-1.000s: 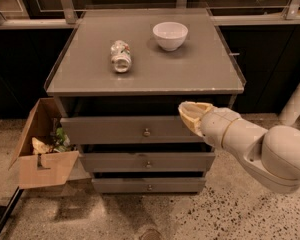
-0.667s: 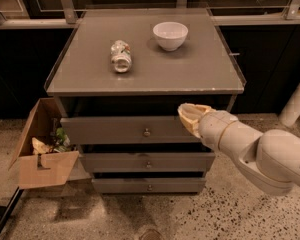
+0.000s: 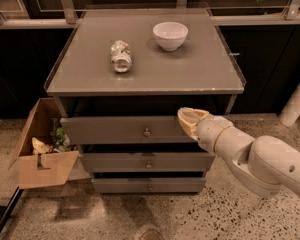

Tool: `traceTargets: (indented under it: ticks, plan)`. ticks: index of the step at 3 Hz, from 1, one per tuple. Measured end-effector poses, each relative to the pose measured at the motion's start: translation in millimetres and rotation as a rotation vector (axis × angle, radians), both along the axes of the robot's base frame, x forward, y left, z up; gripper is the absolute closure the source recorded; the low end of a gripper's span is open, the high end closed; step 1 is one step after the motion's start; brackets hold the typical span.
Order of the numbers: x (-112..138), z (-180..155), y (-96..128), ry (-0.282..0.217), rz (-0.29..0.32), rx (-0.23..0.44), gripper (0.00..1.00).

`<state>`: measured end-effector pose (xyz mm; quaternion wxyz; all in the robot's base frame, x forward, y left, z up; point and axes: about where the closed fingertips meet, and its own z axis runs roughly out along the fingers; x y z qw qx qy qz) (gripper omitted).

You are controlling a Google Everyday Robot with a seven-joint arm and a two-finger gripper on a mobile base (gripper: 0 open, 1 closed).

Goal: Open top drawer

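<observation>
Arm: white, jointed robot arm [image 3: 260,161] coming in from the lower right.
Gripper: beige two-finger gripper [image 3: 190,120] at the right end of the top front; closed.
Top drawer: wide grey drawer [image 3: 115,130], round metal knob [image 3: 147,132] at its centre, just under the tabletop.
Lower drawers: two narrower grey fronts [image 3: 140,161] beneath it.
Left: open cardboard box [image 3: 45,166] on the floor.
Grey cabinet top [image 3: 190,74]: crushed can [image 3: 121,55] on its side; white bowl [image 3: 170,35] farther back.

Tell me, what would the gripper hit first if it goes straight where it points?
Probably the top drawer front, right of its knob; the gripper sits at that drawer's right end, depth unclear.
</observation>
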<state>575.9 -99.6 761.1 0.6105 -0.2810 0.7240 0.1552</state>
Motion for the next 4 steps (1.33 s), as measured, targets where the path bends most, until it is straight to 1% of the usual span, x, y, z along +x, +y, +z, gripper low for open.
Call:
traceTargets:
  ticks: [1, 2, 3, 4]
  plan:
    - [10, -10, -3, 0.005, -0.018, 0.0, 1.0]
    - [21, -16, -5, 0.005, -0.025, -0.025, 1.0]
    - [33, -18, -10, 0.002, -0.037, -0.054, 1.0]
    - [45, -20, -15, 0.001, -0.04, -0.104, 1.0]
